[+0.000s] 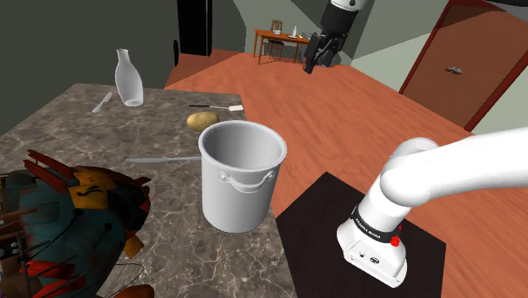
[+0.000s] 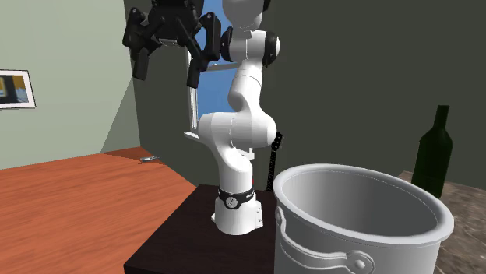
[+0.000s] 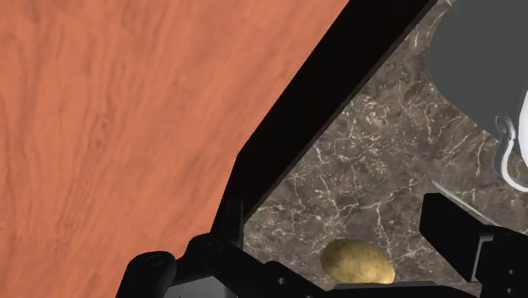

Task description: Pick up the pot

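The pot [image 1: 242, 175] is a tall pale grey vessel with a loop handle on its side, standing upright near the edge of the marble table [image 1: 76, 127]. It looms large in the second exterior view as the pot [image 2: 354, 218], and the wrist view catches part of the pot [image 3: 486, 59]. My black gripper [image 1: 317, 63] hangs high in the air, well above and beyond the pot and off the table's edge over the floor. The gripper [image 2: 167, 68] is open with nothing between its fingers. In the wrist view the gripper [image 3: 334, 235] looks down past the table edge.
A potato [image 1: 202, 119] lies just behind the pot, also seen as the potato [image 3: 359, 260]. A clear bottle [image 1: 129, 78], a small utensil [image 1: 102, 102] and a thin rod [image 1: 161, 159] lie on the table. A colourful object [image 1: 59, 220] fills the near corner. A dark bottle [image 2: 433, 152] stands by the pot.
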You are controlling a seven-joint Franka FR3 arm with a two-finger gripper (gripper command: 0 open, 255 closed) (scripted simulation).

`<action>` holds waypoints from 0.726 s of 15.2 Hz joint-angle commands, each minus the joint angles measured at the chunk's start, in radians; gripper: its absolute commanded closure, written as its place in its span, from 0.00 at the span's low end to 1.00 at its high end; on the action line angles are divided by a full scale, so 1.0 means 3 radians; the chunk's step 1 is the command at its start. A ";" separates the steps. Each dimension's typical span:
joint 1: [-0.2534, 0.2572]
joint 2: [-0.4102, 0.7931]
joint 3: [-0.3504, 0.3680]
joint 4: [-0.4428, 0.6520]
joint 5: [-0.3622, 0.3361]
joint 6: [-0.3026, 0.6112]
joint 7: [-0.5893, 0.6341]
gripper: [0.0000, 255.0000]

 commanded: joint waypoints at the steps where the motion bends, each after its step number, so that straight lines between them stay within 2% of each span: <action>1: 0.0000 0.0000 0.0000 0.0000 0.0000 0.0000 0.0000 0.00; 11: 0.0190 0.0239 0.0528 -0.0411 0.0507 0.0290 0.0747 0.00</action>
